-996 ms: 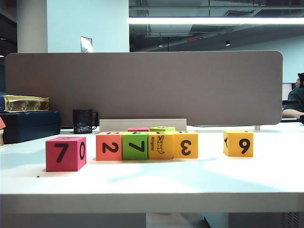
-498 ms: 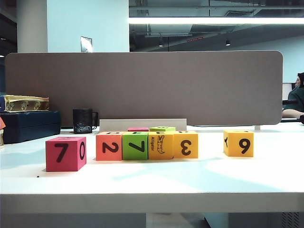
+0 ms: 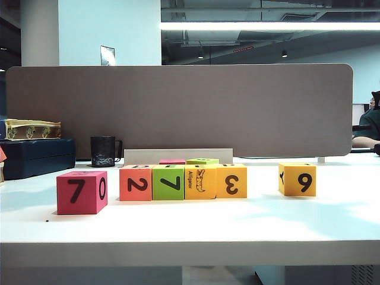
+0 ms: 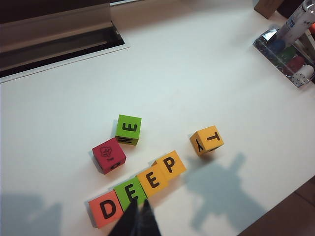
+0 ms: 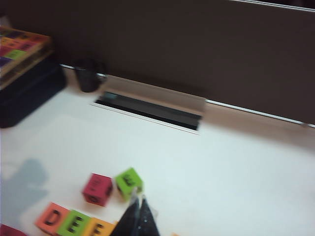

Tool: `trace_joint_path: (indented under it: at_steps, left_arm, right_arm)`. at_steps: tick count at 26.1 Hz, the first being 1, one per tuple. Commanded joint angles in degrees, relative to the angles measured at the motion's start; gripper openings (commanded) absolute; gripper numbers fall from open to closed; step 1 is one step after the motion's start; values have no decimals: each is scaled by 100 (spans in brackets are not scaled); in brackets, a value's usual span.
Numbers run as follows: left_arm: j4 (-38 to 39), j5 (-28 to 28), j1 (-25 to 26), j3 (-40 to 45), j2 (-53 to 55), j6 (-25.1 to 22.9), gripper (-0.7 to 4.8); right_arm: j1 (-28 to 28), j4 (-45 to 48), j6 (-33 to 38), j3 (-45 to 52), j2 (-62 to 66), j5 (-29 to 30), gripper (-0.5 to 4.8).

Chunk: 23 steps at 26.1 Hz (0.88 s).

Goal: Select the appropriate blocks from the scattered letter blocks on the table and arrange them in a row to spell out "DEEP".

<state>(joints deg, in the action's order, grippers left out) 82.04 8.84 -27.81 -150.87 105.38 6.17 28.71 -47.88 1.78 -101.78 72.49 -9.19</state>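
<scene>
Blocks: orange cube, lime-green cube, alligator cube and yellow-orange cube touch in a row, centre of the exterior frame, on the table; seen from above they read DEEP
Left gripper: fingers together, empty, above the row
Right gripper: fingers together, empty, above the table
Strays: red cube left, "9" cube right

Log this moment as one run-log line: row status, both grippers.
row: spells DEEP, four blocks touching | left gripper: shut, empty, above row | right gripper: shut, empty, above table
</scene>
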Motion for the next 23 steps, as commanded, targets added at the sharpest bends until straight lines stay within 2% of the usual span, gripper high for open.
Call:
trace_joint_path:
  at_steps: [1,9,11,12,18,23]
  left_arm:
    - [33,20,-4,-13,-28,-15,-6]
    - [24,17,-4,-13,-28,-17,-6]
    - [-15,26,-4,-15,-28,-15,-6]
    - [-28,13,-4,-15,-28,-15,-6]
    - [-42,28,-4,-15,-26,-17,-6]
    - [-46,20,-4,-15,-17,-15,-6]
  right_arm:
    - [-411,411,-214,1014,-702,-37,-1]
    - [-1473,1755,-221,4146,-2732,-35,-1]
    - [-1799,2476,-216,5602,-3665,-7,-1]
    - [-1849,2640,-195,5989,-3869,28,-1]
    - [-2114,3329,-133,7893,-5195,24,-1]
    - [-2229,3532,125,8553,-5790,24,-1]
